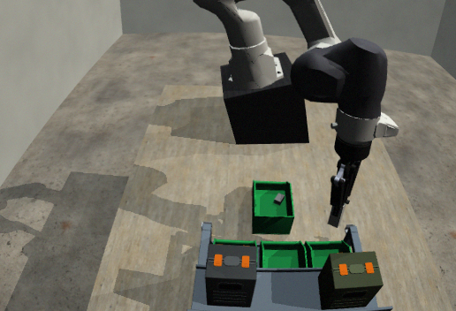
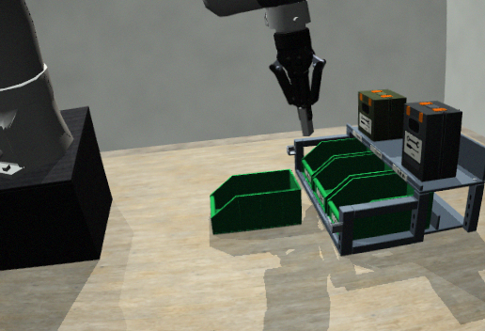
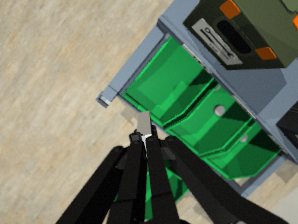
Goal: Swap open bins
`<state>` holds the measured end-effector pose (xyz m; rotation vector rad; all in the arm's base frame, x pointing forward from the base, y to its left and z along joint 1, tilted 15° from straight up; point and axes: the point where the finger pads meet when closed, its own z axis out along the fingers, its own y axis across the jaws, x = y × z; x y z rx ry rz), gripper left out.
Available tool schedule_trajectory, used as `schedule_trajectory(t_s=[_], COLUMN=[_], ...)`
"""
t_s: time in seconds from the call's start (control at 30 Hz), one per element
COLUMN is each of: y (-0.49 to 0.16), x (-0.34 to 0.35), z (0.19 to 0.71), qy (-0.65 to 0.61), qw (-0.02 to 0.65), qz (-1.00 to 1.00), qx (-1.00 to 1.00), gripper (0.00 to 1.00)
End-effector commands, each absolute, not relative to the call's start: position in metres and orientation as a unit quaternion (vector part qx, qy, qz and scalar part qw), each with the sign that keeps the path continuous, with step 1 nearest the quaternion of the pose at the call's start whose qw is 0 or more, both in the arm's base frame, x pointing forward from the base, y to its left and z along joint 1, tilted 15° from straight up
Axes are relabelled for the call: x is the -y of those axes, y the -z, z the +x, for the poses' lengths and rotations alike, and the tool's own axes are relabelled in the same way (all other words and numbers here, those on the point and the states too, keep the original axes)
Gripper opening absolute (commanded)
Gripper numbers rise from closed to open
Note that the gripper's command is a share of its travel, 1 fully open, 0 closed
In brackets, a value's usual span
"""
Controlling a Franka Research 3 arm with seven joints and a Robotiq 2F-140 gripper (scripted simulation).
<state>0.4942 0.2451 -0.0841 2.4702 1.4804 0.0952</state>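
Observation:
My gripper [image 1: 334, 221] [image 2: 306, 128] [image 3: 145, 120] is shut with nothing between its fingertips, above and just outside the front of the shelf's olive-case end. The empty green bin [image 1: 322, 257] [image 3: 165, 80] stands in the shelf place at that end. The middle bin [image 1: 283, 257] [image 3: 200, 132] and the bin at the other end [image 2: 376, 187] [image 3: 250, 160] each show a round grey part in the wrist view. The open bin from the table [image 1: 272, 225] [image 2: 263, 212] stands on the table before the shelf, low front toward the robot base, a grey part [image 1: 278, 199] inside.
The shelf [image 1: 283, 284] [image 2: 378, 246] has raised side frames. Its upper board carries an olive case [image 1: 353, 282] [image 2: 383, 117] [image 3: 250, 35] and a dark grey case [image 1: 231, 277] [image 2: 432, 140], both behind and above the bins. The black robot base [image 1: 267, 118] [image 2: 47, 220] stands opposite.

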Motion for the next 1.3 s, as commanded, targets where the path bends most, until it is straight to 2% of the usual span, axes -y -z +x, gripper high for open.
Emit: schedule_trajectory(t_s=[0.0, 0.57, 1.27], y=[0.0851, 0.0851, 0.0854], x=[-0.2426, -0.2426, -0.2425], z=[0.4941, 0.4941, 0.4942], qy=[0.010, 0.070, 0.071], qw=[0.121, 0.105, 0.105], qz=[0.776, 0.646, 0.645], qx=[-0.619, -0.753, -0.754], gripper=[0.57, 0.57, 0.57])
